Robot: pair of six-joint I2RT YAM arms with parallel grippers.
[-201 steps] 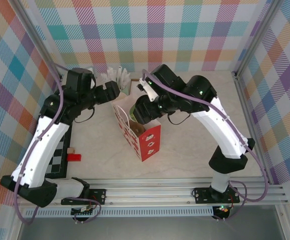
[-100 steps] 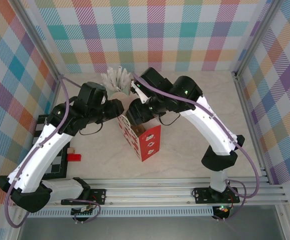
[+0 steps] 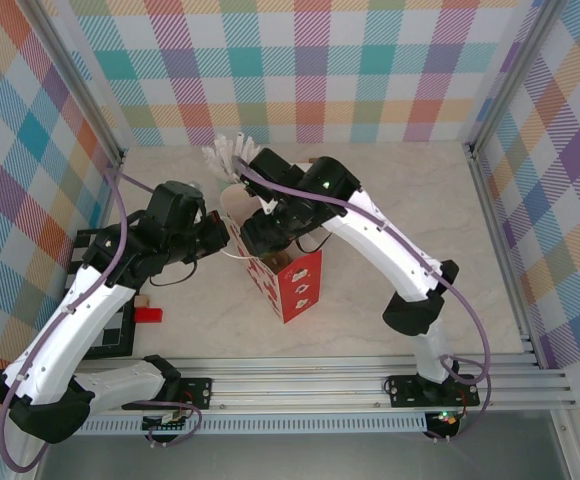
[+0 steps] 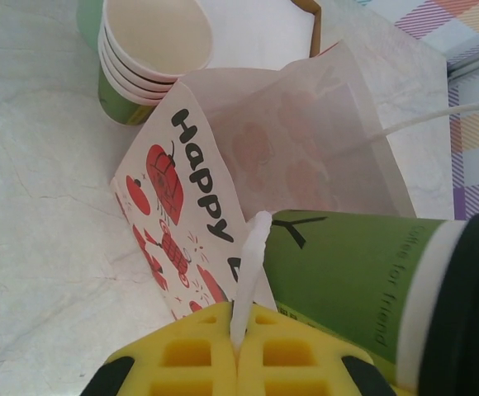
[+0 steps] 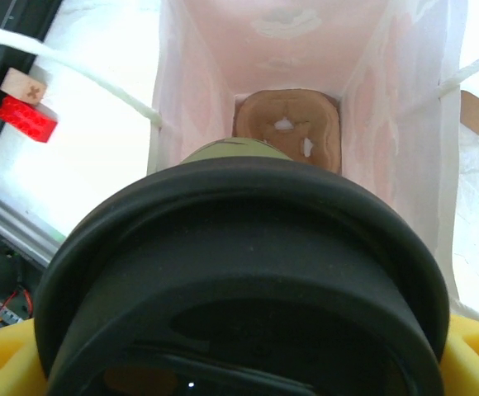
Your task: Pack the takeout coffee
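With the left gripper (image 4: 239, 351) pinched shut on the handle (image 4: 250, 268) of the bag (image 5: 173, 99), the right gripper (image 5: 239, 359), clamped on the coffee (image 5: 239, 264) over the open mouth, should lower it straight and centred, clear of the thin walls.
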